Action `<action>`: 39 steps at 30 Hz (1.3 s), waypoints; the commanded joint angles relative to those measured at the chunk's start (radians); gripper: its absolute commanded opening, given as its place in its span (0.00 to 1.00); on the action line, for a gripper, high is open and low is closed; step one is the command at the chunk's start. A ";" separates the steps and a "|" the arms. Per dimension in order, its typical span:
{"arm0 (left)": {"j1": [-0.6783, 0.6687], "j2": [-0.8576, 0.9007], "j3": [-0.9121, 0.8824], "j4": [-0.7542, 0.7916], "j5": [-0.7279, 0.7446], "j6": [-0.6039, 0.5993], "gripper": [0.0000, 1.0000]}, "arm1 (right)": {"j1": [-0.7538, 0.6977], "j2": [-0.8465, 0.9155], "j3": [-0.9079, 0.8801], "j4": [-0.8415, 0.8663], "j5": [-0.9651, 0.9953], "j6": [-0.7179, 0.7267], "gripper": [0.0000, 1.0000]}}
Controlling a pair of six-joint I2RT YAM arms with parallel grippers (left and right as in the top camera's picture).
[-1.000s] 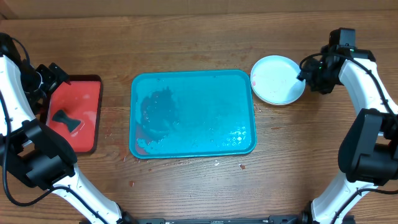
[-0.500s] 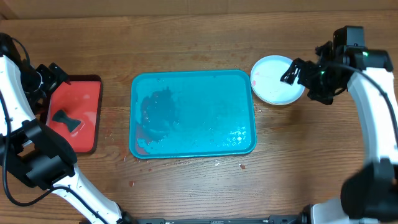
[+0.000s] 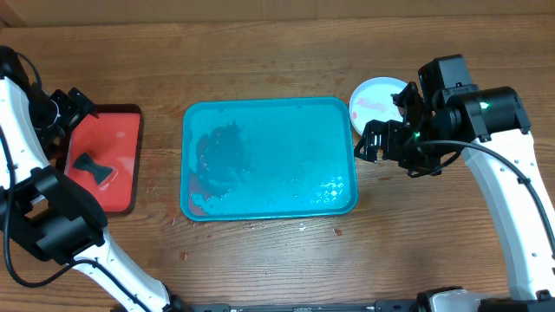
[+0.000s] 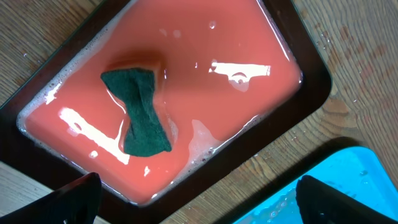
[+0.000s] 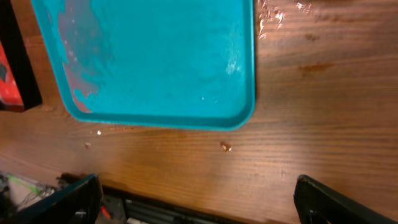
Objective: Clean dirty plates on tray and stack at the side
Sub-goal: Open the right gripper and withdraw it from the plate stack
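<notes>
Overhead shows the plates (image 3: 375, 100) off the tray (image 3: 286, 156), just beside its right rim and half hidden by my right arm. My right gripper (image 5: 199, 208) and left gripper (image 4: 199, 202) both gape wide, empty. I judge the plates thin plastic: light, stiff, wet-slick. I'd pinch the rim, not the face.

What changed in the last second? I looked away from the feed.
The right tool let go of the right edge of the white plate, opened, and swung left toward the blue tray. It now hangs open by the right rim of the tray. The plate stayed where it was, beside the tray. The left tool has not moved; it is open over the red tray with the sponge.
</notes>
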 commanded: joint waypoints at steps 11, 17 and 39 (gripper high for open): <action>-0.001 -0.017 0.014 0.001 0.004 0.015 1.00 | 0.010 -0.012 0.005 -0.002 -0.038 0.000 1.00; -0.001 -0.017 0.014 0.001 0.004 0.015 1.00 | 0.016 -0.012 -0.017 0.036 -0.004 -0.008 1.00; -0.001 -0.017 0.014 0.001 0.004 0.015 1.00 | 0.007 -0.838 -0.892 0.873 0.042 -0.042 1.00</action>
